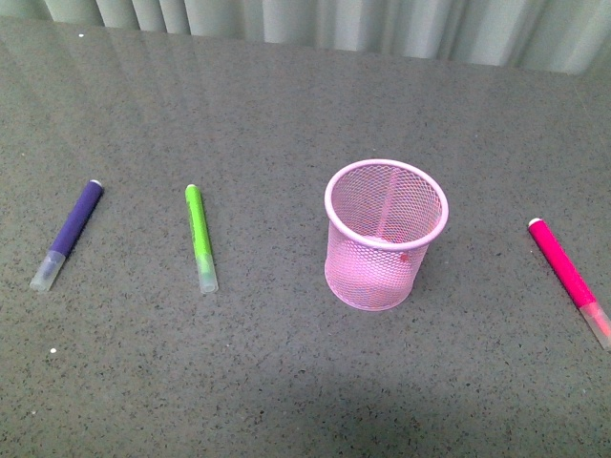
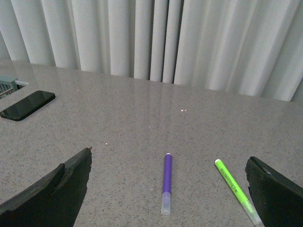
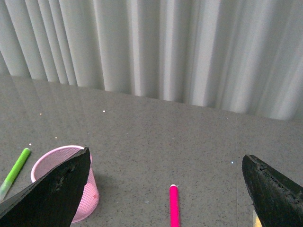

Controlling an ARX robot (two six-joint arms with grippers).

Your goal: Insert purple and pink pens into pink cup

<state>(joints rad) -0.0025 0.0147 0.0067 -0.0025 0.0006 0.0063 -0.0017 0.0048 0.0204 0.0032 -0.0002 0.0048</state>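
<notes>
Indoor desk setup, office or lab type, can't narrow it further. Grey speckled stone-look table (image 1: 286, 382), smooth and slightly glossy. The pink cup (image 1: 386, 236) on it is a wire-mesh pen holder, so desk stationery. Markers lie flat on either side of the cup: purple pen (image 1: 69, 234) and green marker (image 1: 200, 237) to its left, pink pen (image 1: 569, 279) to its right. A pale pleated curtain (image 1: 382, 24) hangs along the far table edge behind the cup. A black phone (image 2: 28, 105) lies flat on the same table, past the purple pen from the cup.
</notes>
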